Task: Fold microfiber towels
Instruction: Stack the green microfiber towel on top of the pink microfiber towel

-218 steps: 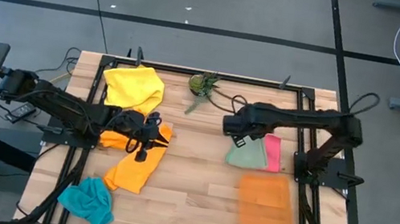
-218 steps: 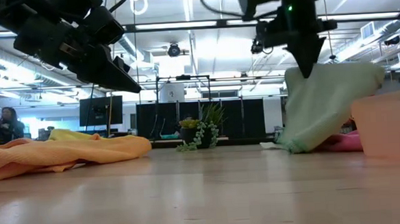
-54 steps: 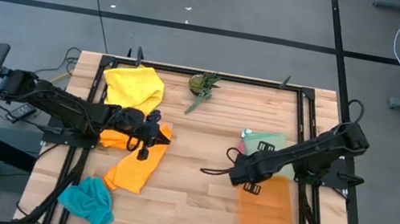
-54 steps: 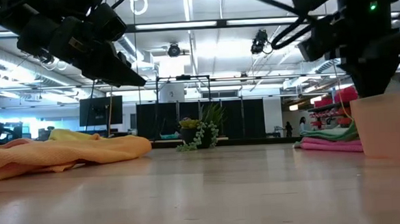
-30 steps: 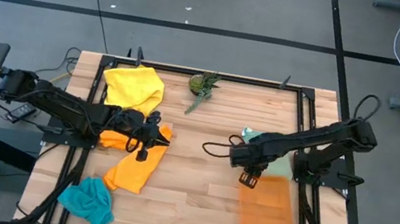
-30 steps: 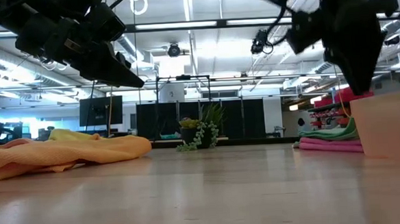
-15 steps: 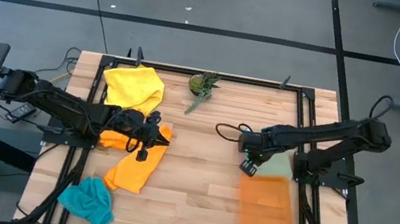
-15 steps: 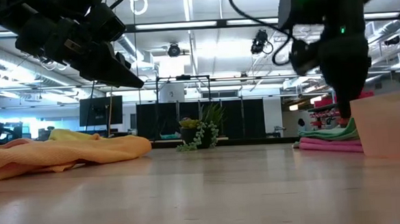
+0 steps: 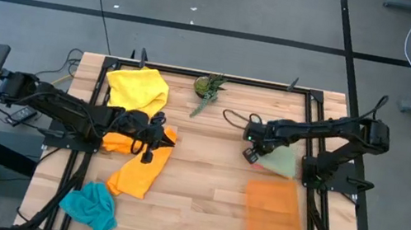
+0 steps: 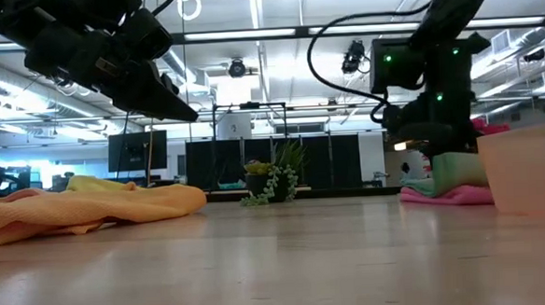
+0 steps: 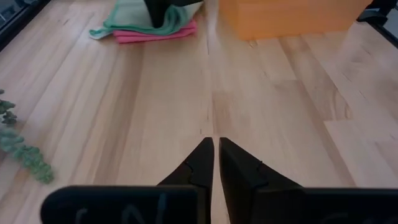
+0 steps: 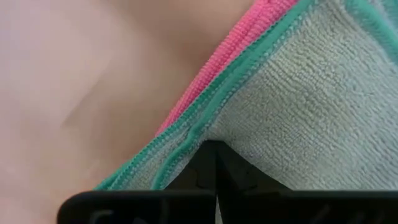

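Pale green towel (image 9: 283, 159) sat folded on the pink one (image 12: 233, 46), far right | right gripper (image 9: 250, 154) had swung back from the orange mat (image 9: 275, 217), pinched shut, tips pressing its edge | left gripper (image 11: 214, 155) nearly closed, empty, over the orange towel (image 9: 137, 170) | likely just tidying the stack

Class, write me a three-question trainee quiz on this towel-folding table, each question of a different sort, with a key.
1. True or false: the right gripper is shut on the pale green towel.
2. Which towel lies under the pale green one? A pink towel B teal C yellow
3. Fill in: the left gripper hangs over the ____ towel.

Key: 1 true; 2 A; 3 orange
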{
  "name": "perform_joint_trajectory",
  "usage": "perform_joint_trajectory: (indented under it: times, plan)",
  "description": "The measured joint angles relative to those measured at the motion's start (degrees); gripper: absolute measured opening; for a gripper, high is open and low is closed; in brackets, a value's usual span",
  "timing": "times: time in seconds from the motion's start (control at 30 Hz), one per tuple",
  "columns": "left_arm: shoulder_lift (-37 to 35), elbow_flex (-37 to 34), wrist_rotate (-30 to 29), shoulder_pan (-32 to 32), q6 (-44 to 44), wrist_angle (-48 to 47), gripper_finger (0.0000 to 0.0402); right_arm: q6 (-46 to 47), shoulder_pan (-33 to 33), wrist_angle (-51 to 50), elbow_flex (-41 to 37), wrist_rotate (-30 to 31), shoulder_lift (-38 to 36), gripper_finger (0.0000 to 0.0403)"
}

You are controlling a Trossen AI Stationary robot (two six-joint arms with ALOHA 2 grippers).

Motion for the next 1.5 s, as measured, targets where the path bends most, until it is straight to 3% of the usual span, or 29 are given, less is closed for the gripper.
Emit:
perform_joint_trajectory:
  times: [0.17, 0.33, 0.47, 0.57, 0.7, 0.93, 1.13, 1.33, 1.5]
  plan:
    - [0.0, 0.0, 0.0, 0.84, 0.02, 0.0, 0.0035, -5.73, -6.65, -0.03, 1.71, 5.23, 0.14, 0.0001]
    - [0.0, -0.02, 0.0, 1.16, 0.24, -0.81, 0.004, -10.97, -9.78, -3.44, 6.68, 4.95, -0.62, 0.0001]
    - [0.0, -0.02, 0.02, 1.14, 0.37, -1.23, 0.0035, -11.79, -7.39, -9.85, 12.83, 4.23, -1.05, 0.0]
    - [0.0, -0.02, 0.0, 1.14, 0.19, -1.27, 0.003, -11.98, -2.91, -8.65, 14.88, 0.2, -1.09, 0.0]
    - [0.0, -0.02, 0.02, 1.14, 0.02, -1.57, 0.0028, -10.63, 3.39, -8.71, 11.87, 1.71, -0.36, 0.0]
    - [0.0, -0.02, 0.0, 1.14, 0.03, -1.62, 0.0038, -3.41, 7.58, -6.97, 3.42, -0.39, -0.41, 0.0]
    - [0.0, -0.02, 0.01, 1.14, 0.04, -1.6, 0.0032, -4.31, 11.22, -10.14, 5.75, -2.55, -0.41, 0.0]
    - [0.0, -0.02, 0.0, 1.14, 0.02, -1.57, 0.003, -5.09, 11.77, -21.54, 14.06, 2.85, -0.44, 0.0]
    - [0.0, -0.02, 0.0, 1.14, -0.11, -1.57, 0.0036, -6.21, 8.5, -20.25, 13.32, 5.75, -0.52, 0.0]
